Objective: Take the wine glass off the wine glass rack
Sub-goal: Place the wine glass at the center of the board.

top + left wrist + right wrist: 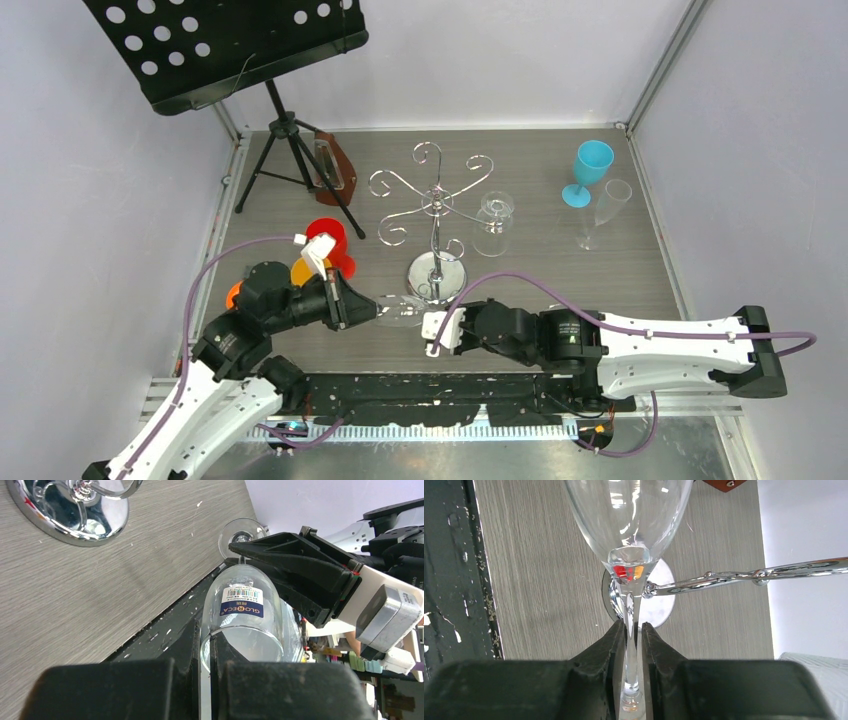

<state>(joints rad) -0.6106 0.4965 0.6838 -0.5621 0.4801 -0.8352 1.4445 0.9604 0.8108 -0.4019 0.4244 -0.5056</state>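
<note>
The black music stand [240,50] rises at the counter's far left corner, and the wine glass rack [435,195] stands mid-counter with a second clear glass [494,222] at its side toward the right edge. The wine glass [402,311] is off the rack, lying horizontal near the counter's near edge, just in front of the rack's round base. The left gripper [206,641] is clenched on the rim of its bowl and the right gripper [629,630] is opening around its stem.

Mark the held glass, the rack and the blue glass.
held glass [629,525]: right wrist view, bowl.
rack [422,272]: top view, round base.
blue glass [593,160]: top view, bowl.
</note>
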